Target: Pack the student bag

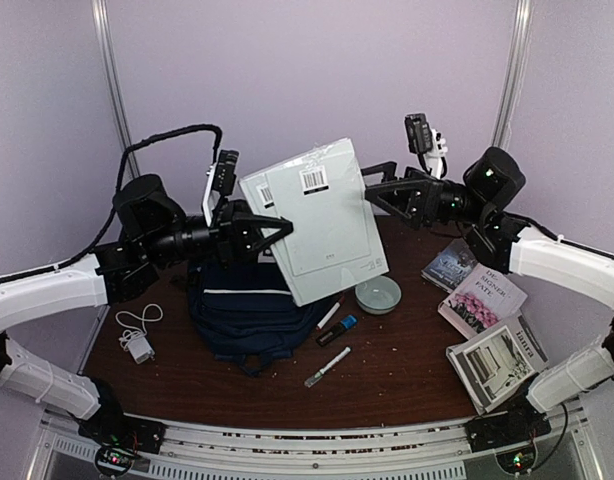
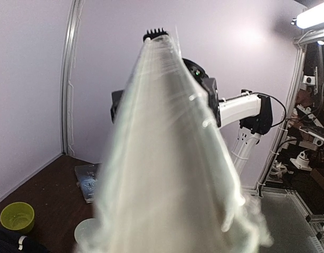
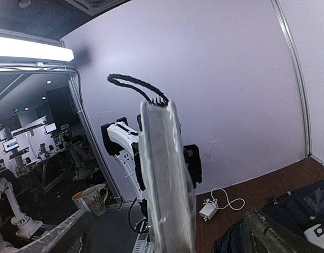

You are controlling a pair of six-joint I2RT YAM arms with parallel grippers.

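Observation:
A flat pale-green pad [image 1: 322, 225] in clear wrap, with a barcode label, hangs tilted in the air above the student bag [image 1: 249, 312], a navy backpack lying on the table. My left gripper [image 1: 274, 230] is shut on the pad's left edge. My right gripper [image 1: 379, 196] stands open at the pad's right edge and does not pinch it. In the left wrist view the pad [image 2: 167, 174] fills the frame edge-on and hides the fingers. In the right wrist view the pad [image 3: 164, 184] stands edge-on in front of the open jaws, with the student bag [image 3: 288, 221] below.
A pale bowl [image 1: 377, 294], two white markers [image 1: 327, 367] and a blue-black item [image 1: 339, 330] lie right of the bag. Three books [image 1: 481, 298] lie at the right edge. A white charger with its cable [image 1: 139, 345] lies at the left. A green cup [image 2: 17, 216] stands nearby.

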